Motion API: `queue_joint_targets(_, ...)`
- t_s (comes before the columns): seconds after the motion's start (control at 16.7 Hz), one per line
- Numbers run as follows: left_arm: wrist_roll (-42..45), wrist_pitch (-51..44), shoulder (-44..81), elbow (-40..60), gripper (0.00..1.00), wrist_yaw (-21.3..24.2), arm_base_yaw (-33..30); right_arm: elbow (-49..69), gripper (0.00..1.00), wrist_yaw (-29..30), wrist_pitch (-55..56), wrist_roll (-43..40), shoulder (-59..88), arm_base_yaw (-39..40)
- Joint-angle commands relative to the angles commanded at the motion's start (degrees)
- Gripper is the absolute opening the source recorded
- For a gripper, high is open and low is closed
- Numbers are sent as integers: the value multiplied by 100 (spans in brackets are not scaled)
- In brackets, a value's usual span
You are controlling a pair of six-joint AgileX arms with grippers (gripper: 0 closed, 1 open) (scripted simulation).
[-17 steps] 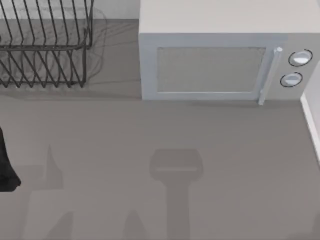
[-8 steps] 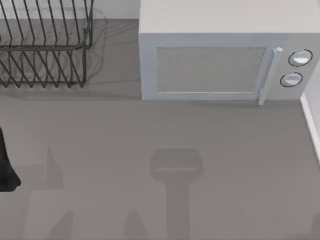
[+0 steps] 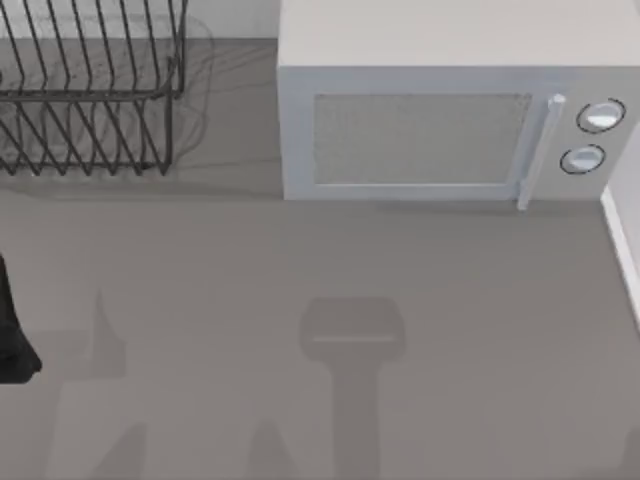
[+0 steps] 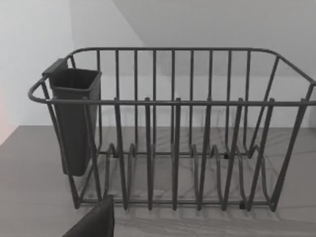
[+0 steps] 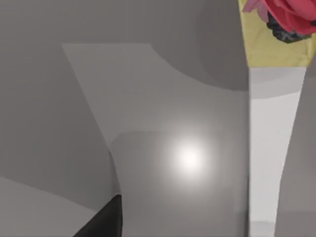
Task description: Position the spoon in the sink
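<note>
The spoon is out of view. The right wrist view looks into a smooth grey basin with rounded corners, apparently the sink, lit by a bright spot on its floor. A dark part of my right gripper shows at the edge of that view, just above the basin. My left arm is a black shape at the table's left edge. A dark part of my left gripper faces the wire dish rack and stands apart from it.
The dish rack stands at the back left with a dark utensil cup hung on one end. A white microwave fills the back right. A yellow panel with a pink and red object borders the basin.
</note>
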Motion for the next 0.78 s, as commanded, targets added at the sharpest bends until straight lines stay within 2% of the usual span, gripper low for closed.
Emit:
queue_joint_targets(0.12, 0, 0, 0, 0, 100, 0, 0, 0, 2, 0, 0, 0, 0, 0)
queue_joint_targets(0.18, 0, 0, 0, 0, 100, 0, 0, 0, 0, 0, 0, 0, 0, 0)
queue_joint_targets(0.6, 0, 0, 0, 0, 100, 0, 0, 0, 0, 0, 0, 0, 0, 0)
queue_joint_targets(0.66, 0, 0, 0, 0, 100, 0, 0, 206, 0, 154, -482, 192, -420, 58)
queue_joint_targets(0.78, 0, 0, 0, 0, 100, 0, 0, 279, 0, 155, -575, 180, -450, 47)
